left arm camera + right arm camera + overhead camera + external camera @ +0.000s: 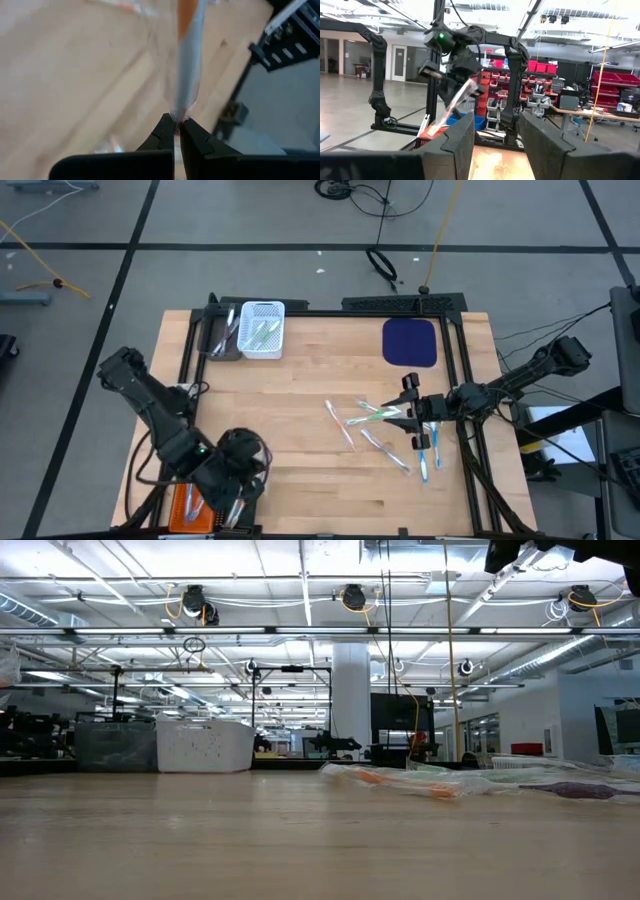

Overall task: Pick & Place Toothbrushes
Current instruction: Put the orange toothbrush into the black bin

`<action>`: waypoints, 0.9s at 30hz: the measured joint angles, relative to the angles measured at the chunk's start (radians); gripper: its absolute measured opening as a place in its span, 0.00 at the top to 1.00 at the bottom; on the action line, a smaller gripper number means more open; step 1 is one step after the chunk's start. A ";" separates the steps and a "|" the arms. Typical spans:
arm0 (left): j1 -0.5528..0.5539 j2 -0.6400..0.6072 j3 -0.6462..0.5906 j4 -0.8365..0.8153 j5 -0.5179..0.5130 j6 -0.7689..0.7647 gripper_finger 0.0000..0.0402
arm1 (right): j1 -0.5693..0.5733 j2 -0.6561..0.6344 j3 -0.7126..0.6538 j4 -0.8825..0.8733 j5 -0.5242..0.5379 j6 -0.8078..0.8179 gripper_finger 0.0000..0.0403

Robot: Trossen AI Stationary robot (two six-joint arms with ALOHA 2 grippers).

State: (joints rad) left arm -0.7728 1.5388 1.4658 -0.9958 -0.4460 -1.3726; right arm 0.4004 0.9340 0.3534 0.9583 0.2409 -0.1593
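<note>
Looking straight down, the left hand hangs over the table's near-left corner above an orange bin; loose toothbrushes lie mid-right beneath the right hand; a white basket already holds some; from table height, wrapped brushes lie flat; the left wrist shows fingers pinched on one wrapped toothbrush, probably lifted for carrying; the right wrist shows its fingers spread, empty.
</note>
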 joint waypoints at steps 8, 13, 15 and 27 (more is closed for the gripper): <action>-0.083 0.039 0.000 -0.027 0.061 -0.218 1.00 | 0.000 0.000 0.000 0.002 -0.001 -0.002 0.64; -0.115 0.104 0.000 -0.031 0.178 -0.341 1.00 | 0.000 0.000 0.000 0.002 -0.001 0.000 0.64; -0.119 0.125 0.000 -0.030 0.222 -0.360 1.00 | 0.000 0.000 0.000 0.002 -0.001 0.001 0.65; -0.118 0.208 0.000 -0.075 0.384 -0.448 1.00 | 0.000 0.000 0.000 -0.010 -0.002 0.020 0.64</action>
State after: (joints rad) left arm -0.8906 1.7470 1.4658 -1.0710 -0.0624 -1.8205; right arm 0.4004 0.9340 0.3534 0.9485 0.2390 -0.1397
